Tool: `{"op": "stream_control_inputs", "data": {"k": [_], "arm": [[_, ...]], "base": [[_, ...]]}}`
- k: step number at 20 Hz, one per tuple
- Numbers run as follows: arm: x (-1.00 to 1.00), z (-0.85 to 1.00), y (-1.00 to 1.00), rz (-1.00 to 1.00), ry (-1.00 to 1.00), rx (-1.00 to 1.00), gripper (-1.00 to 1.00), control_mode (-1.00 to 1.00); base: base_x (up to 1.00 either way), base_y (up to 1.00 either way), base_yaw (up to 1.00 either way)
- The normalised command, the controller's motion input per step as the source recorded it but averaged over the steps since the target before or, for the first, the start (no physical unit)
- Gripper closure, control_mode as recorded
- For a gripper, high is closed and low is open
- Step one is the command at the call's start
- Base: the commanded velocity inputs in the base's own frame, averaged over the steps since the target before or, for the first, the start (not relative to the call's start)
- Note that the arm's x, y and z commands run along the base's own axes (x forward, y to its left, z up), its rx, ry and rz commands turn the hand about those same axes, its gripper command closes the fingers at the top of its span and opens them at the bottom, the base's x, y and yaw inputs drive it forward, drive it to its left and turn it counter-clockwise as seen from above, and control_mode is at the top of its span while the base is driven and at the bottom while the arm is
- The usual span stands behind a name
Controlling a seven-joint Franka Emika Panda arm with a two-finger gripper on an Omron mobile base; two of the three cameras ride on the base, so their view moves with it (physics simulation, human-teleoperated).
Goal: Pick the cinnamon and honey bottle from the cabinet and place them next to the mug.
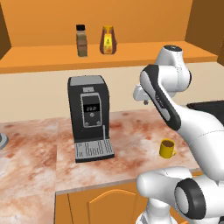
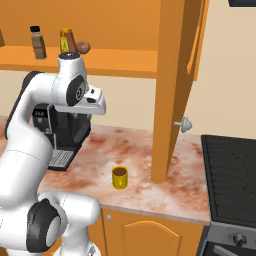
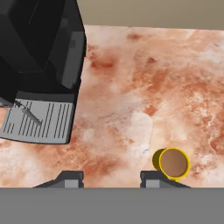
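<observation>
Your end effector [image 3: 112, 178] hangs over the table with its two dark fingertips [image 3: 70, 178] pointing down, spread wide apart and pinching nothing.

You have one small slim cinnamon jar with a black cap and tan label [image 1: 82, 40] and one squat amber honey bottle with a yellow label [image 1: 108, 40]. Both stand upright and side by side, near each other, on the shelf board of the open orange wooden cabinet [image 1: 131, 52], toward its left half. One round brown ball [image 2: 83, 47] sits just beside the honey bottle on that shelf.

You have one small yellow mug with dark liquid [image 1: 167, 148], standing near the table's front edge, well apart from the shelf. One black coffee machine with a grey drip tray [image 1: 89, 116] stands farther left on the table.

Mottled red-brown and white stone makes up the table [image 1: 131, 131]. Orange panelled doors [image 1: 105, 205] run under it, a cream wall [image 1: 39, 94] rises behind, and a dark stove top [image 2: 232, 175] adjoins its right end.
</observation>
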Motion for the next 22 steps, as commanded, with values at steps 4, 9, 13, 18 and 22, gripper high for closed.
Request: {"op": "stream_control_inputs", "data": {"k": [4, 9, 13, 18, 22], "arm": [[-0.17, 0.0, 0.0, 0.0, 0.01, 0.0, -1.0, -1.0], [-0.8, -0.07, 0.0, 0.04, -0.03, 0.06, -1.0, -1.0], [-0.61, 0.32, -0.03, 0.05, -0.23, 0.18, -1.0, -1.0], [-0.57, 0.75, 0.02, 0.05, -0.31, 0.11, -1.0, -1.0], [0.0, 0.92, 0.07, 0.01, -0.14, 0.02, -1.0, -1.0]], "base": [[0.0, 0.0, 0.0], [0.0, 0.0, 0.0], [0.0, 0.0, 0.0], [0.0, 0.0, 0.0], [0.0, 0.0, 0.0]]}}
